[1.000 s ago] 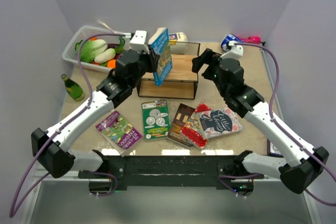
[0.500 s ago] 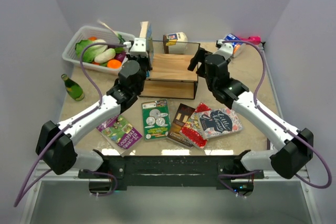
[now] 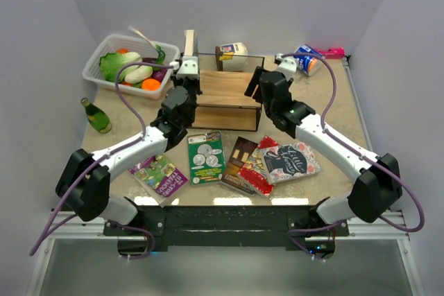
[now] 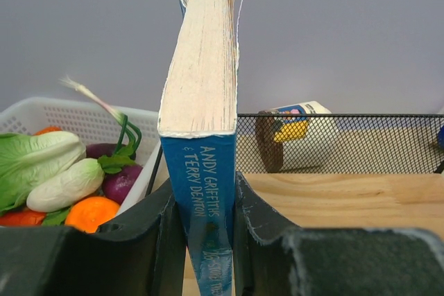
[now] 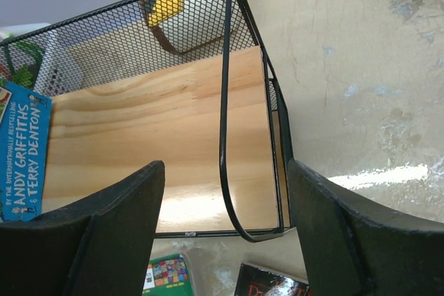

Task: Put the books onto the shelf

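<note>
Left wrist | left hand (image 4: 208,240) grips blue book (image 4: 201,123) (upright) | at shelf (image 4: 347,195)

We see bright, even light from above. White glare patches sit on the beige mottled tabletop (image 3: 316,88) well in front of the black wire-framed rack with pale wooden boards (image 3: 222,88); shadows beside the rack are faint. Right of the rack, our right wrist view catches a glaring streak. The blue-spined paperback (image 4: 201,171) at the rack's left end looks crisp, its cream page edges brightly lit.
</note>
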